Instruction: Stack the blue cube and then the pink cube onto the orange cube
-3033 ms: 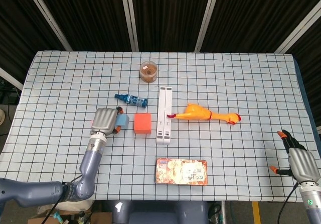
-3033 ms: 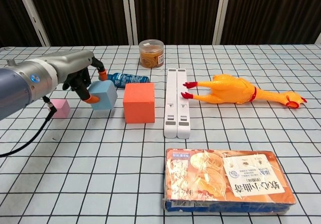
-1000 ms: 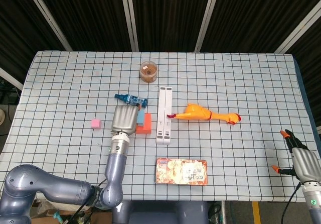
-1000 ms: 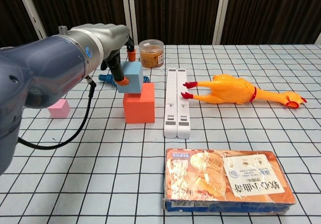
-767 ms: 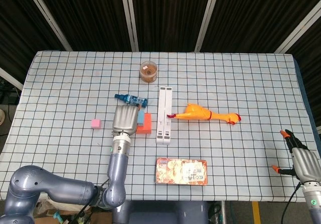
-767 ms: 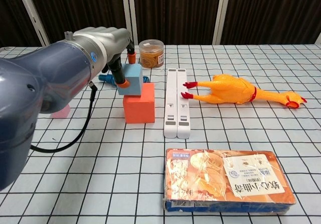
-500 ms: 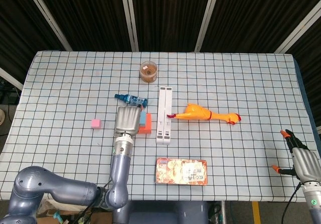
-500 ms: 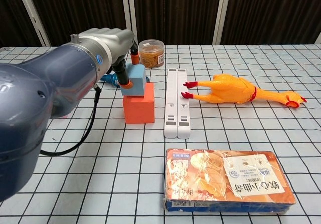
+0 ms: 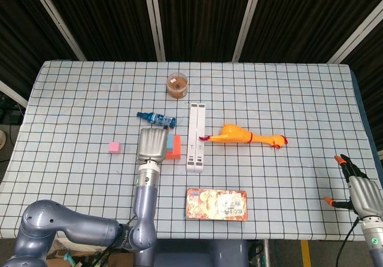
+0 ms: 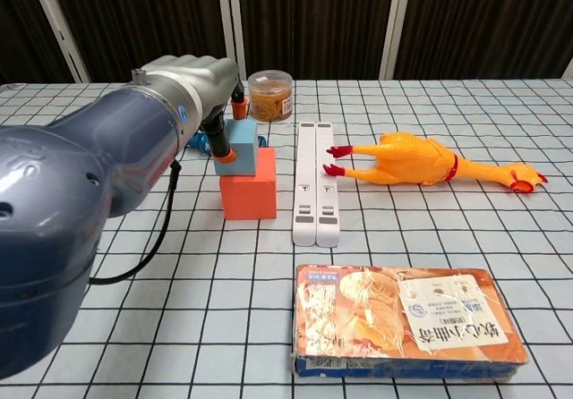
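1. The wrapped snack box (image 10: 407, 320) near the front edge carries a white label with large Chinese characters, seen upside down in the chest view; they are too unclear to read with confidence.
2. The lidded jar (image 10: 269, 96) at the far side has a small label on its right, too tiny to read.
3. Nothing else bears legible writing.
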Motion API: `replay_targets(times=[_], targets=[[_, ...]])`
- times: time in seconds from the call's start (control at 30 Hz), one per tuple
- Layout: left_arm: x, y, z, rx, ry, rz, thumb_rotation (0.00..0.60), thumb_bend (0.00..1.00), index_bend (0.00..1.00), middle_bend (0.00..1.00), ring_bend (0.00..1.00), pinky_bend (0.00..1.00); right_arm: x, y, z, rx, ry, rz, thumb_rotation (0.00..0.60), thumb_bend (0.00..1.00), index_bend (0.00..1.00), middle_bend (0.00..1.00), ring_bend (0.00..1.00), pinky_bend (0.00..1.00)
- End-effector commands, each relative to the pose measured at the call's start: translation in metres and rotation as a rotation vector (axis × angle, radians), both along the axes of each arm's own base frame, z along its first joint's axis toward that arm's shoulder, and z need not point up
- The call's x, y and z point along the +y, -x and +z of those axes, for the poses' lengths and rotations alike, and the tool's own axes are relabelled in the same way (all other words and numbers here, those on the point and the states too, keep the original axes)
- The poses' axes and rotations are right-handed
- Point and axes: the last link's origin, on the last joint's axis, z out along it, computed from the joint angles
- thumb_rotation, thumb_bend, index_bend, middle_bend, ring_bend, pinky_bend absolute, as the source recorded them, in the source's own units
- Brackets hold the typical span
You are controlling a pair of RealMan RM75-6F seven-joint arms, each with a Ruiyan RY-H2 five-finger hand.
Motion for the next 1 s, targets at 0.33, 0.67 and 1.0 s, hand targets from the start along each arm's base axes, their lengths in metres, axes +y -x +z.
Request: replay_targets(times=[0.33,0.67,1.0], targets=[[-0.0007,-0.0034,0.0003,-0.011,-0.011,-0.007,0.600,0.36,0.43,0.92,0.73,0.73,-0.0002,0.0001,-0.0011,0.003,-0.004,-0.001,0.600,0.04,0.06,0.05,0.15,0.25],[-0.0039,-0.0057,-0.0017,-0.008,-0.045,0.029,0.600,0.36,0.43,0.93,0.74,0.74,-0.0002,0.0005,-0.0015,0.002,-0.006,-0.003,0.600,0.04,0.06,0.05,0.15,0.25],[-0.0044,-0.0093,-0.0033,-0.025,-0.054,0.039,0.600,0.36,0.43,0.93,0.74,0.74,0.0001,-0.0001,-0.0017,0.002,-0.008,-0.001,0.600,0.04,0.06,0.05,0.15,0.25]])
